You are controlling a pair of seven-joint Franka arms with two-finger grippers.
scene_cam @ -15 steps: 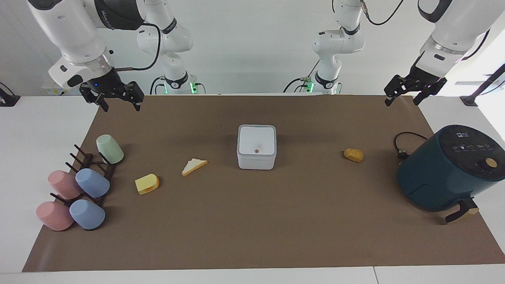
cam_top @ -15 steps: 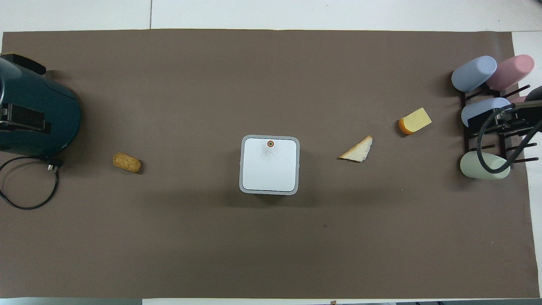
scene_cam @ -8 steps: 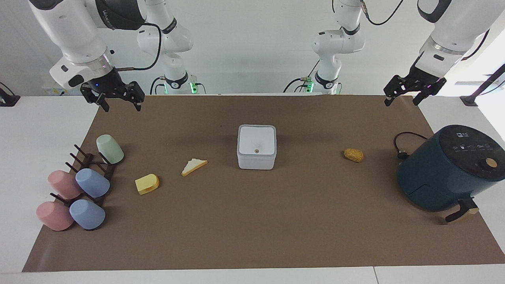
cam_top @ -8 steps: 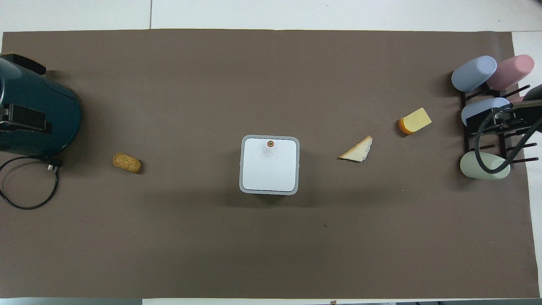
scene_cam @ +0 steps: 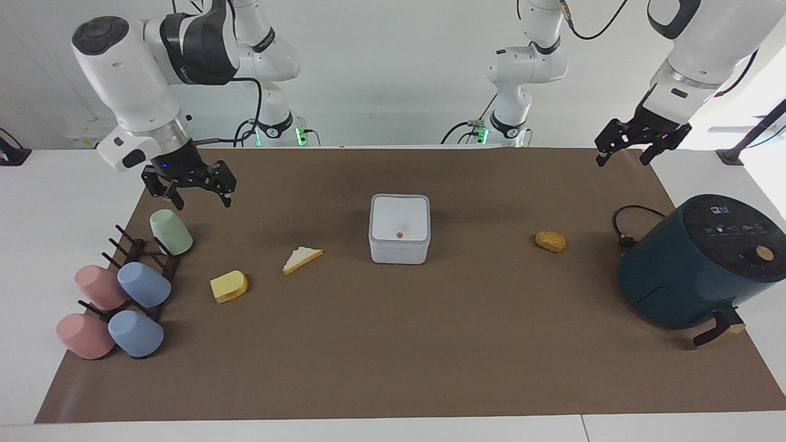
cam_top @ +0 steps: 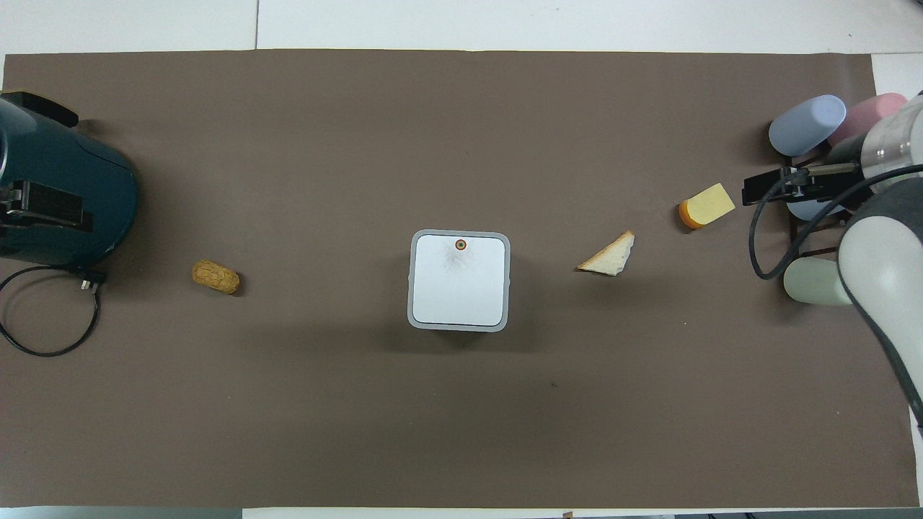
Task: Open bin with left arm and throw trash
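Facing view: the bin (scene_cam: 399, 228) sits mid-surface w/ its lid down, orange dot on the lid edge farthest from the robots. Trash not yet touched: bread slice (scene_cam: 301, 259) and cheese chunk (scene_cam: 228, 286) lie toward the right arm's end, the cheese farther from the robots than the bread; the nugget (scene_cam: 550, 241) lies toward the left arm's end, between the bin and the air fryer (scene_cam: 700, 264). Left claw (scene_cam: 625, 150) hangs up in the air over the brown mat's (scene_cam: 393, 344) end by the air fryer, fingers spread, holding nothing. Right claw (scene_cam: 198, 193) is also released and empty, over the mat just beside the green cup (scene_cam: 171, 231) on the cup rack (scene_cam: 138, 261).

Overhead view: the lid's dot shows at the bin's (cam_top: 459, 280) edge farthest from the robots, so the hinge is prob. on the nearer edge. The right claw (cam_top: 764, 189) covers the spot beside the cheese (cam_top: 707, 205), w/ the bread (cam_top: 610, 256) between cheese and bin. The nugget (cam_top: 215, 277) lies well apart from the bin. Left claw at the left edge of this view, over the air fryer.

Step in hand, as I judge it: get the lid open first. The left arm should come in low at the dot edge, touch only the lid, and hold it up so the right arm can drop pieces in w/o knocking the bin or the cups.
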